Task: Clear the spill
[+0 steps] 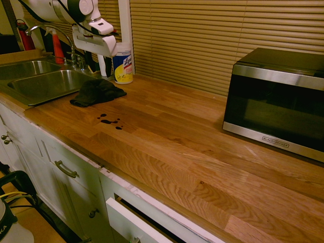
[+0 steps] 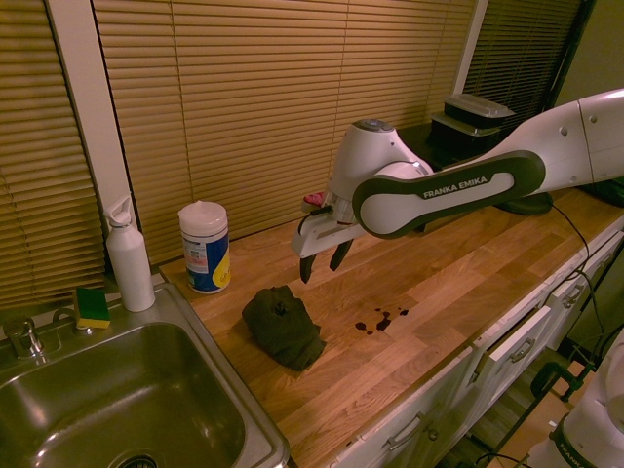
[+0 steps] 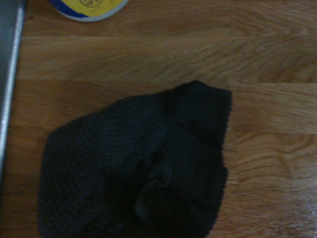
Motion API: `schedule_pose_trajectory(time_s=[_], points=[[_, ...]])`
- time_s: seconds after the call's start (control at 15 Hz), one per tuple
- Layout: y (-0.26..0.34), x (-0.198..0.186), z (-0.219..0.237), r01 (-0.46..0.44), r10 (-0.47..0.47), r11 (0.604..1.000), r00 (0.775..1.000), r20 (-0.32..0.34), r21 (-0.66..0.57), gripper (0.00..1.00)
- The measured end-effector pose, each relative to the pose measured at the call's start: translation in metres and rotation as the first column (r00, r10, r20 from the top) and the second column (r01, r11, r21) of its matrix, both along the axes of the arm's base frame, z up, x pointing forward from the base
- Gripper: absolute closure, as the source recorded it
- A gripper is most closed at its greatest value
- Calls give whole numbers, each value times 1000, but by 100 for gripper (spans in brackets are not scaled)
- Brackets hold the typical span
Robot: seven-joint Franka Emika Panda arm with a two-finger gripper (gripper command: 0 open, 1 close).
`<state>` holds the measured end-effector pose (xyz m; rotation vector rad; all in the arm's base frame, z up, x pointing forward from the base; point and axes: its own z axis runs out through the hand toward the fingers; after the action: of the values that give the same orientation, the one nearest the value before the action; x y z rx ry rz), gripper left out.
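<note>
The dark ribbed cloth (image 3: 124, 148) needed a deep central pinch from the jaws (apart, empty) before wiping the spill (image 2: 383, 324).

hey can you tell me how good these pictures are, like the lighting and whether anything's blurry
First exterior view: dim, yellowish light, sheen in the sink basins. Second exterior view: warm light too, the spill crisp enough to pick out separate drops. Wrist view: soft focus, folds of the dark cloth murky, pale glare on the counter at lower right.
</note>
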<state>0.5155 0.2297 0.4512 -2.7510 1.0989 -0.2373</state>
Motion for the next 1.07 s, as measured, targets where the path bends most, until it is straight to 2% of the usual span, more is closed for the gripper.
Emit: schedule_pose_trajectory(time_s=[0.47, 0.87, 1.07], points=[[68, 8, -26, 28, -28, 1000, 999, -19, 3, 0], [113, 10, -69, 42, -43, 997, 999, -13, -70, 0], [118, 23, -90, 57, -57, 993, 998, -5, -106, 0]])
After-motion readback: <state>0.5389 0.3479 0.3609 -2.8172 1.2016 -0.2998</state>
